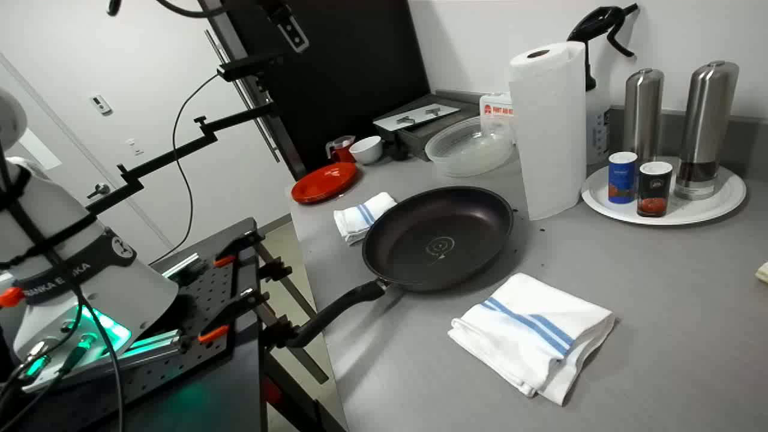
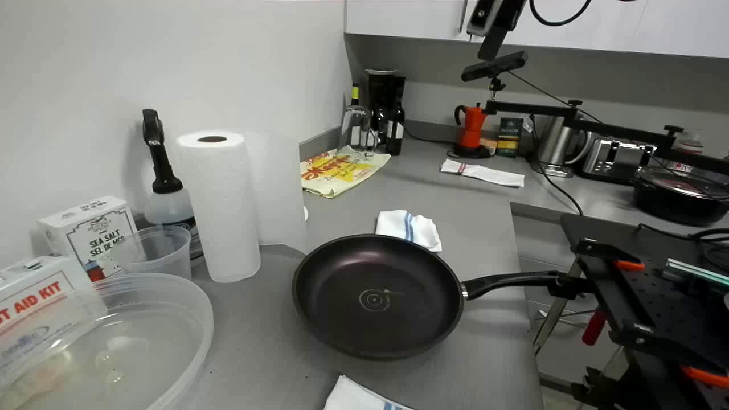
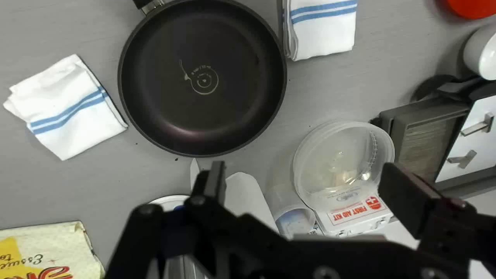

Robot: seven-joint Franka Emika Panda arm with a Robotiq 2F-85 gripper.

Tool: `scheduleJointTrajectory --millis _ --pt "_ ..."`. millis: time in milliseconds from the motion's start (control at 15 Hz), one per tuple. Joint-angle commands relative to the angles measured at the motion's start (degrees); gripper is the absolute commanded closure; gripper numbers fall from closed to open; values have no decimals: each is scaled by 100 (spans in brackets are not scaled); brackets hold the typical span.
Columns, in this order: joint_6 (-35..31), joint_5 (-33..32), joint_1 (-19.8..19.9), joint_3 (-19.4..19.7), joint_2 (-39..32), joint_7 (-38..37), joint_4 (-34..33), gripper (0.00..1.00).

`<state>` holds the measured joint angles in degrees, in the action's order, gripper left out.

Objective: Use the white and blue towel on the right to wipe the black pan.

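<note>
While towels flank it, the pan rests.

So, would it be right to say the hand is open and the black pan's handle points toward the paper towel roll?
Not quite: the handle of the black pan points away from the paper towel roll, as both exterior views show. The hand is open.

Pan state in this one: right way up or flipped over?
Right way up: both exterior views show the pan with its hollow inside facing up.
</note>
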<state>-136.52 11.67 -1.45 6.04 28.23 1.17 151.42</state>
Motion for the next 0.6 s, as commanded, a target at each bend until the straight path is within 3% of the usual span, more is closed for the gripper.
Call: scheduleJointTrajectory --millis 0,533 --pt "15 35 56 -54 -3 26 -8 0" --pt "-741 -54 359 -112 -590 -356 -11 0"
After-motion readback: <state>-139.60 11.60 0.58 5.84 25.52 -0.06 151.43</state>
